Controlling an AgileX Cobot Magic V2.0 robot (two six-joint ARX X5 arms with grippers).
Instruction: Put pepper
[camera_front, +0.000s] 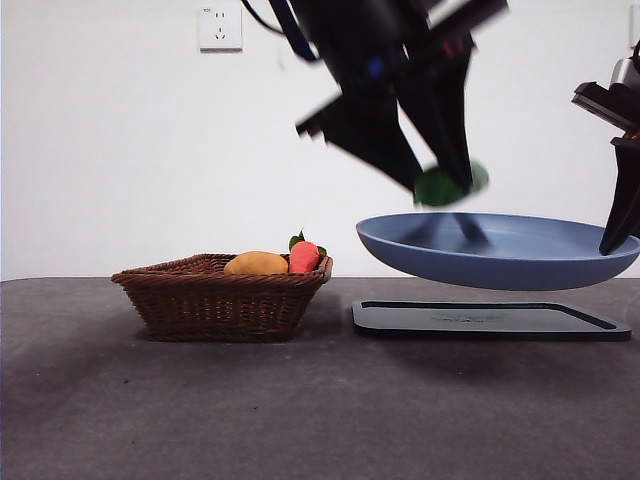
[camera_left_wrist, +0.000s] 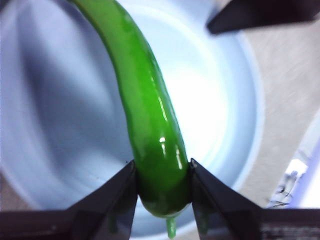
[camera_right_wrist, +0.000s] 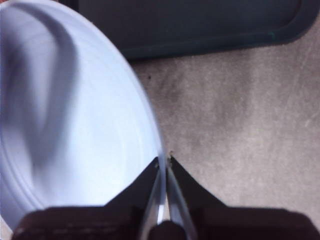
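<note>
The glossy green pepper (camera_left_wrist: 145, 115) hangs just above the blue plate (camera_front: 500, 250), with my left gripper (camera_left_wrist: 162, 177) shut on its stem end. From the front, that gripper (camera_front: 447, 183) comes down from the upper left, over the plate's left part, and the pepper (camera_front: 440, 186) shows as a green end at its tip. My right gripper (camera_right_wrist: 164, 162) is shut on the plate's rim (camera_right_wrist: 150, 125) and holds the plate up off the table; it appears at the right edge (camera_front: 622, 225).
A dark flat tray (camera_front: 490, 318) lies on the table under the raised plate. To the left stands a wicker basket (camera_front: 222, 297) with a yellow-orange fruit (camera_front: 256, 263) and a red item with green leaves (camera_front: 304, 255).
</note>
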